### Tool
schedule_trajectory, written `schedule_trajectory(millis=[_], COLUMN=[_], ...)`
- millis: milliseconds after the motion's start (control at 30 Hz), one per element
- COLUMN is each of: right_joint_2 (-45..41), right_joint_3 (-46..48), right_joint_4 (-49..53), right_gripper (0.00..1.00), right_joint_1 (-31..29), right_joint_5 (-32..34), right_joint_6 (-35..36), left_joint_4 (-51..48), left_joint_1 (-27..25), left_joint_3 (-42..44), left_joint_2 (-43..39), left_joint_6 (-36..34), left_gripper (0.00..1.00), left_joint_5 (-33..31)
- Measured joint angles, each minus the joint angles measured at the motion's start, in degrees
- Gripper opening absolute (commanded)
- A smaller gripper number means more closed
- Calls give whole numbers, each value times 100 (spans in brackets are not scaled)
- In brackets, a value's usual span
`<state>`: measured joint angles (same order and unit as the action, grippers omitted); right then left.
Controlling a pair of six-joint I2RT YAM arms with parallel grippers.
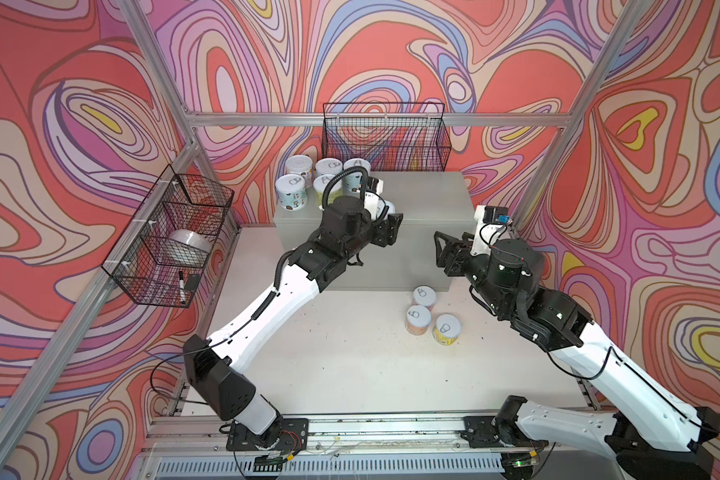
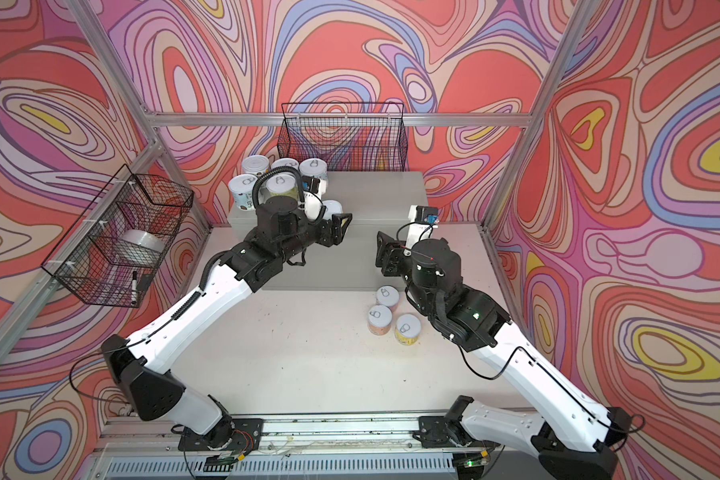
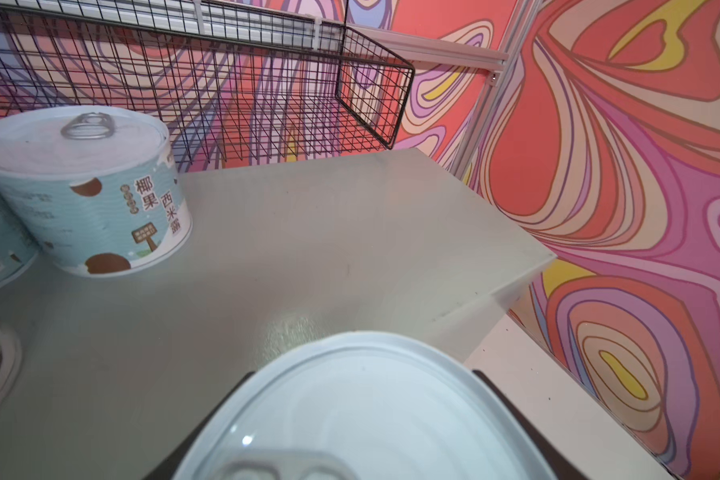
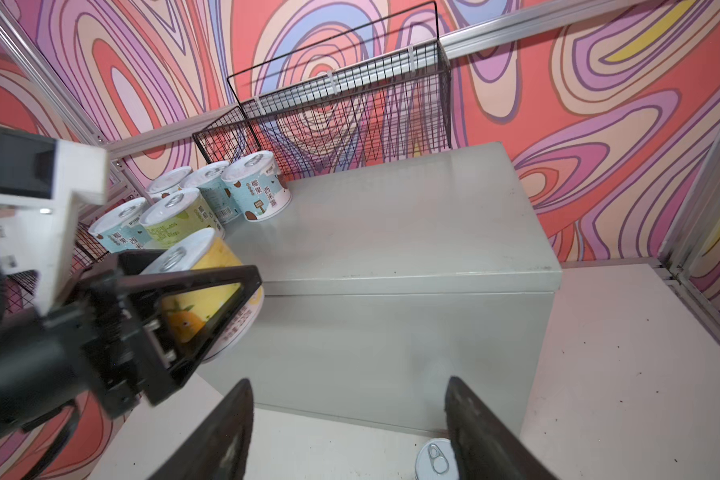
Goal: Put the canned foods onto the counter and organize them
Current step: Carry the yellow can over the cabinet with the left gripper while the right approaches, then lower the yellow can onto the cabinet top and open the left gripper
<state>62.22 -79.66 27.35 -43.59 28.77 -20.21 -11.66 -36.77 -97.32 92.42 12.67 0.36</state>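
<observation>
Swirly red-and-pink walls [image 1: 80, 104] all round, and my left jaws are clamped on a yellow can [image 4: 219, 266] at the near edge of the grey cabinet [image 1: 425, 199], left of its middle. My right jaws hang open and empty over the white table [image 1: 329, 365]. Five cans [image 1: 328, 168] crowd the cabinet's far-left corner; three cans [image 1: 419, 318] stand on the table just in front of it.

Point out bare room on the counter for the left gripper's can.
Free: the counter's right half, between the held can and its right edge, in front of the wire basket. Crowded: the back-left corner, five cans clustered.
</observation>
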Motion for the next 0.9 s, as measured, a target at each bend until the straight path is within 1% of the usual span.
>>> schedule_trajectory(millis=[100,233,500,633,700,767,800,900], right_joint_2=[50,122,332,577,726,846,896,1016], right_joint_3=[-103,-168,-192,-269,-361,-428,-466,-538], right_joint_4=[-37,-63,-83,-74,-76,-81,-74,-81], right_gripper=[75,75,75,75,76,76,77,77], right_joint_1=[0,0,0,2,13,42,63,164], right_joint_5=[20,31,52,63,61,52,37,11], right_joint_6=[55,114,157,173,181,195,197,192], left_joint_4=[9,-46,-319,-511,-542,-562,-562,-575], left_joint_1=[155,271,337,337,337,337,337,337], left_joint_3=[-428,-837,-1390,-1646,-1707,-1735,-1740,-1788], left_joint_2=[435,778,1163,1318,1364,1390,1397,1434], left_joint_6=[4,17,-83,-197,-247,-306,-341,-387], left_gripper=[0,0,0,1,11,27,32,40], left_joint_5=[116,173,173,133,87,17,-15,-94])
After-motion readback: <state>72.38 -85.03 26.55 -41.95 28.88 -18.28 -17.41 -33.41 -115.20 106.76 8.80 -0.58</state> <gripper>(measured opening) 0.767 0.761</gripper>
